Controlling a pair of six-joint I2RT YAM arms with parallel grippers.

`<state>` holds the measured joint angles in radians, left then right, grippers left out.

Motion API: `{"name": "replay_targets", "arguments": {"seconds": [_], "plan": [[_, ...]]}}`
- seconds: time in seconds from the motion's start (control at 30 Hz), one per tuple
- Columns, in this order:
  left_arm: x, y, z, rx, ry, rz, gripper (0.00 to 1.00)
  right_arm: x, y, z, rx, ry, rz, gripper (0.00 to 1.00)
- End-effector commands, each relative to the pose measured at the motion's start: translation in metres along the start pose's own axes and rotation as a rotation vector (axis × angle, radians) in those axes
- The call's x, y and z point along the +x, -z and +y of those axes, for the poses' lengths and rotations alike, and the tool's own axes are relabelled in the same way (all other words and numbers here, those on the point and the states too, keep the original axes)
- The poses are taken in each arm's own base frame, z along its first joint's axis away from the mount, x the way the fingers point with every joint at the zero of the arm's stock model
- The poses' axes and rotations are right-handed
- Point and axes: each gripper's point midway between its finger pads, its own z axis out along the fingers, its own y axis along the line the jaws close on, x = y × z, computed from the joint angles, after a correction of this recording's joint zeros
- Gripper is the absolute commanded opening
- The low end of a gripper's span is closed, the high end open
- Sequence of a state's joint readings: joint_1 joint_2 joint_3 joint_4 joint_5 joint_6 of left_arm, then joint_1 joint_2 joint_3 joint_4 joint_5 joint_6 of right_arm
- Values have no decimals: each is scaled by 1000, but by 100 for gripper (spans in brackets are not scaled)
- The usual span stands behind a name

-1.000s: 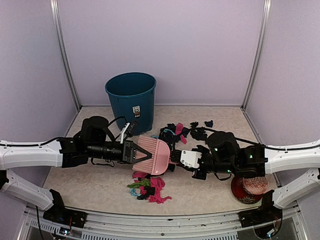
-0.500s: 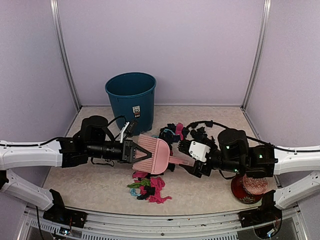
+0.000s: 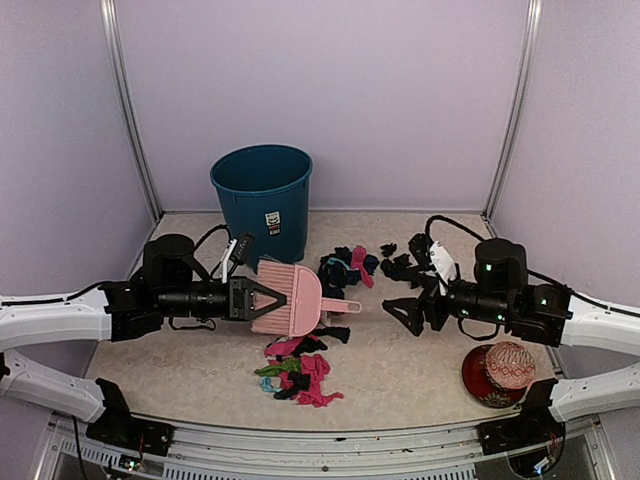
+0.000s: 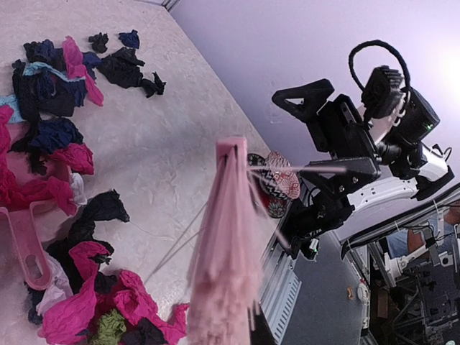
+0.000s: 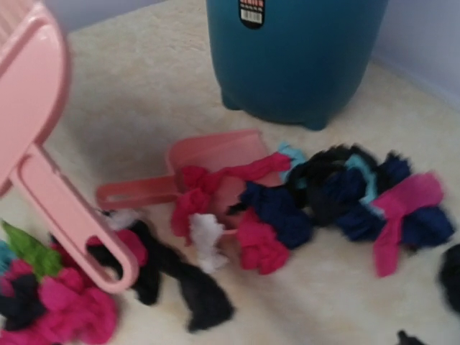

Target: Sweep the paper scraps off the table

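From above, the left gripper (image 3: 250,298) is seen clamped on the wide bristle end of a pale pink plastic brush (image 3: 290,300), whose handle points right toward the middle of the beige marbled table (image 3: 190,365). The right gripper (image 3: 398,315) is seen well to the right of that handle, with its jaws spread wide and nothing between them. This is confirmed by the left wrist view, where the two black fingers stand apart against the lilac wall. The right wrist view does not show its own fingers.

The wrinkly paper scraps (image 3: 345,268) all lie on the table in three groups:
- A black, navy, pink and light blue heap lies just right of the tall teal plastic bin (image 3: 262,200).
- A smaller black group lies further right, near the right arm.
- A pink, green and black pile lies toward the near edge, below the brush.

The small pink plastic dustpan (image 5: 223,147) is largely covered by the brush in the top view. It is shown plainly only by the right wrist view, lying in front of the bin with pink and white scraps touching its mouth. The looped end of the brush handle is seen there over the near pile. Whether it touches the scraps cannot be told.

A dark red plate with a red-and-white patterned bowl on it is seen at the near right of the table.
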<state>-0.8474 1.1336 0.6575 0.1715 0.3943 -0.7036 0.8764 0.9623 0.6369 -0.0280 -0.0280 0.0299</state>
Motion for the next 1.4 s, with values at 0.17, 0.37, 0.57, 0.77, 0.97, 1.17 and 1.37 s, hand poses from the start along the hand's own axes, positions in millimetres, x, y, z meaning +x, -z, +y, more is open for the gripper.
{"name": "replay_targets", "arguments": {"seconds": [0.17, 0.37, 0.57, 0.77, 0.97, 1.17, 1.37], "plan": [[-23, 16, -28, 146, -113, -164, 0, -13, -1, 21, -315, -353, -98, 97], [-25, 17, -45, 222, -151, -176, 0, -47, 1, 30, -442, -473, -198, 97], [-28, 14, -58, 275, -161, -188, 0, -74, 4, 45, -619, -570, -264, 91], [-31, 8, -70, 329, -161, -197, 0, -88, 2, 58, -721, -579, -275, 81], [-33, 3, -73, 354, -153, -209, 0, -97, 2, 68, -749, -592, -319, 71], [-36, 5, -77, 371, -161, -229, 0, -97, 3, 67, -754, -616, -341, 63], [-39, 7, -76, 361, -164, -255, 0, -89, -3, 66, -741, -652, -334, 55]]}}
